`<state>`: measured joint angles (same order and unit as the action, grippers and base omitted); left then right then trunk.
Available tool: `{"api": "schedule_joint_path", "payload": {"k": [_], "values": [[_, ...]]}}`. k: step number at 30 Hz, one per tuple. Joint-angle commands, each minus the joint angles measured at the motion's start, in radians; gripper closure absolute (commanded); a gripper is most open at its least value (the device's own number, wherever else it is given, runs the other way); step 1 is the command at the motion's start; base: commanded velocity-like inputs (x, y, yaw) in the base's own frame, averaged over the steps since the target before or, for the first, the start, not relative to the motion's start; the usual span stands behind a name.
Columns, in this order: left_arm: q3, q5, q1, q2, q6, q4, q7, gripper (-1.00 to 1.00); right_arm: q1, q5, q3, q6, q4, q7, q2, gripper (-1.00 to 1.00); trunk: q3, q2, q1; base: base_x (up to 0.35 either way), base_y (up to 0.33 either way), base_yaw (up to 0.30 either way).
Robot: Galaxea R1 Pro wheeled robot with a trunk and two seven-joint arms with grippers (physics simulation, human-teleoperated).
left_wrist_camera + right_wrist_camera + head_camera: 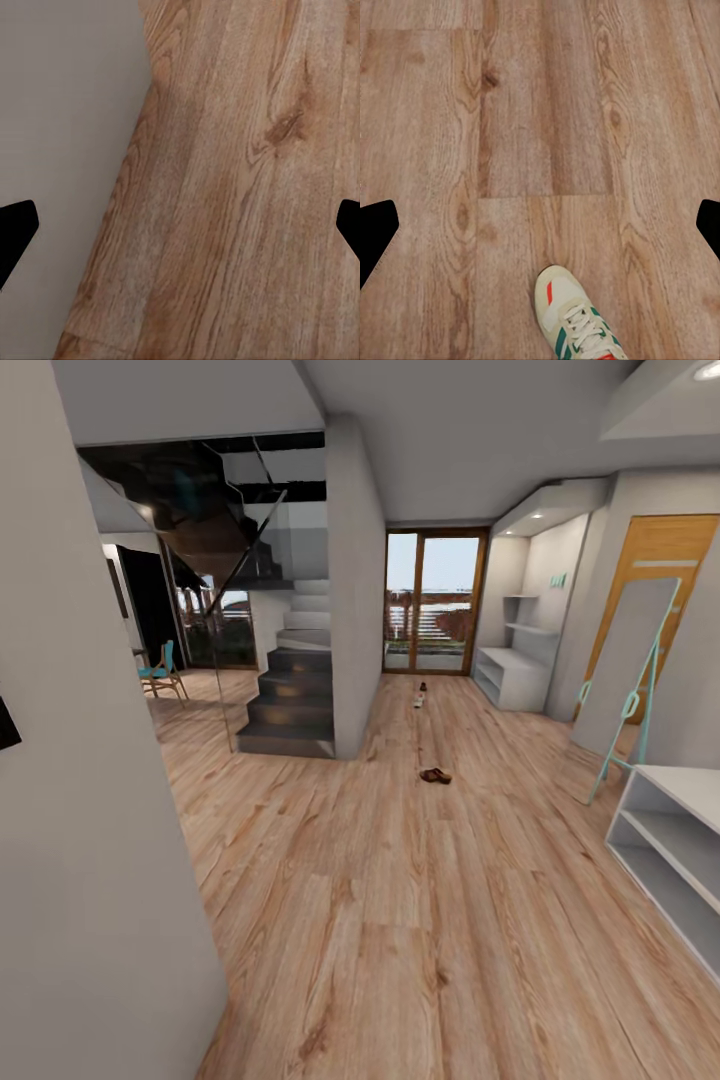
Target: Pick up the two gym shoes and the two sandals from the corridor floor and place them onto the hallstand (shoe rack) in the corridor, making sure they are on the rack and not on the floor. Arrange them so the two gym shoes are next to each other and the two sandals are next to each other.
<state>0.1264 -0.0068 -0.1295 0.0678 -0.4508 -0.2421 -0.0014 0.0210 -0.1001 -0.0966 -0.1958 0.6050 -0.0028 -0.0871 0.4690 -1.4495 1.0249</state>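
Corridor run, nothing picked yet by look of it. Sandal (435, 775) lies mid floor (380, 920), well ahead; two more small shoes far off near glass door (434, 603), too tiny to tell which. Gym shoe (576, 319) on planks right under right gripper (540, 232), fingers spread wide, holding nothing. Left gripper (180, 232) spread too, over floor beside wall (67, 135). Next move, I'd guess: drop right arm onto that shoe. Rack (515, 675) far right, shelves look empty.
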Motion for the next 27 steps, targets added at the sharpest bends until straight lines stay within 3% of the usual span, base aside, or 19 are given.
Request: {"api": "schedule_joint_path", "payload": {"k": [1,16,27], "values": [[0.002,-0.001,-0.001,0.0,-0.003,0.001,0.0,-1.0,0.001,-0.01,0.002,-0.004,0.0,0.0,0.0,-1.0,0.001,-0.001,0.0,0.06,0.059,0.0],[0.002,-0.001,-0.001,0.0,-0.003,0.0,0.0,-1.0,0.001,-0.01,0.002,-0.004,0.0,0.0,0.0,-1.0,0.001,-0.001,0.0,0.017,0.017,-0.005],[0.001,-0.001,-0.001,0.0,-0.003,0.001,0.0,-1.0,0.001,-0.01,0.002,-0.004,-0.001,0.0,0.001,-1.0,0.001,-0.001,0.0,0.078,0.088,-0.179]]}}
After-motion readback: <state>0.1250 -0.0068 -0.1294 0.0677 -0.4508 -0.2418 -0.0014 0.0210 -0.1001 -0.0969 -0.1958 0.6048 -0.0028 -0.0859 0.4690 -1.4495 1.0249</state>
